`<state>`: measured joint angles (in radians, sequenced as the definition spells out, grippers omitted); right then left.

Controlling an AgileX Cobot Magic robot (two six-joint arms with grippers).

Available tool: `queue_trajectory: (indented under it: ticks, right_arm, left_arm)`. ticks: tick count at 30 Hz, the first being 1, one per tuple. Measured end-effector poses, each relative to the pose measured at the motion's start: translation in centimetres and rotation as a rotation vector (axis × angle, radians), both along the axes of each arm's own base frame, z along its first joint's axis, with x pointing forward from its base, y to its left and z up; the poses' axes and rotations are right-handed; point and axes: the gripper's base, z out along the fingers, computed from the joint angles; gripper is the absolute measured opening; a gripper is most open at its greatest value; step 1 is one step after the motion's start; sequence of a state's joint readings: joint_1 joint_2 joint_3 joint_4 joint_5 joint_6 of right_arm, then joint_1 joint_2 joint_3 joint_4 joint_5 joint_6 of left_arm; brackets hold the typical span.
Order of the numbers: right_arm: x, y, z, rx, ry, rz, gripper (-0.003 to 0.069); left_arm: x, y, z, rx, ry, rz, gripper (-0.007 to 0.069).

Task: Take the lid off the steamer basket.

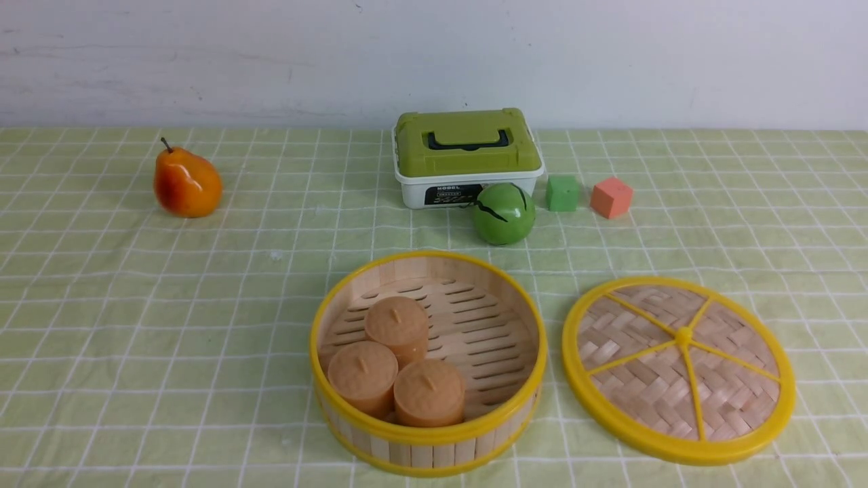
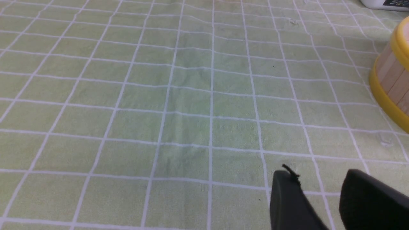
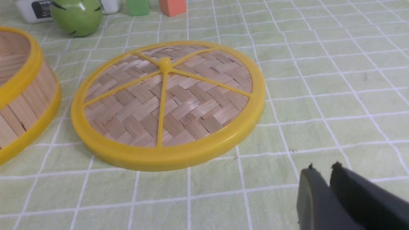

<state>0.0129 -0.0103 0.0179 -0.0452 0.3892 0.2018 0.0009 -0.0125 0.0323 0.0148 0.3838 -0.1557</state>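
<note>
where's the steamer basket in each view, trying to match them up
Front view: the steamer basket sits low and centre, open, three tan cakes inside.
Left wrist view: only a slice of its wall at the right edge.
Right wrist view: part of it at the left edge.
Shared landmark: the white box.

Light is bright, even and soft in all three views — shadows under the pear (image 1: pixel 186 183) and the basket (image 1: pixel 428 434) are faint and short. No strong glare; only a small shine on the green ball (image 1: pixel 504 213). Front view is sharp. In wrist views the dark jaws are blurred.
</note>
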Motion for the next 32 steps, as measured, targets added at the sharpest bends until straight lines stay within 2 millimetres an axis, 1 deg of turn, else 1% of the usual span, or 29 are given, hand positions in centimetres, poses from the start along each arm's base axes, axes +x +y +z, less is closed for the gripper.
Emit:
queue_trajectory:
  ticks: [32]
  right_arm:
    - [0.00,-0.01,0.03,-0.002,-0.001,0.000,0.0064]
  left_arm:
    - [0.00,0.00,0.00,0.000,0.000,0.000,0.0239]
